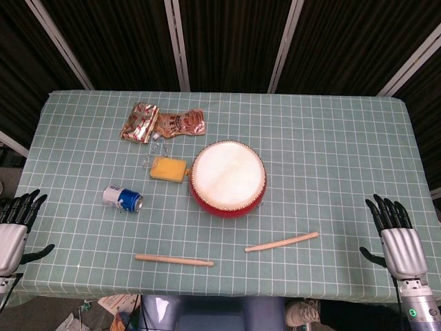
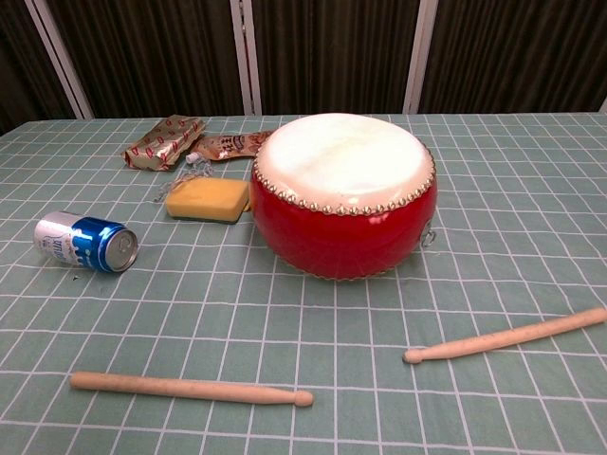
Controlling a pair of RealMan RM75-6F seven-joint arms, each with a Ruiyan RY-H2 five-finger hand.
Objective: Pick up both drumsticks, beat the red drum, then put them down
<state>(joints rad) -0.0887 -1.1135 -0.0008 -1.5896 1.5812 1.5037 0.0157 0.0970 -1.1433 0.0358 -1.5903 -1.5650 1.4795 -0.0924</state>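
Head view: the left hand [image 1: 12,231] is seen off the counter's [image 1: 331,138] left edge, fingers spread, nothing held. A can [image 1: 122,198] lies left of the red drum [image 1: 228,178] at the middle. One drumstick [image 1: 173,260] is laid near-left, the other [image 1: 281,241] near-right, both untouched. The right hand [image 1: 397,241] is held open and empty above the counter near its right edge.

Lighting: bright, even, overhead; soft shadows; faint sheen on round red drum [image 2: 343,194]; both views sharp.
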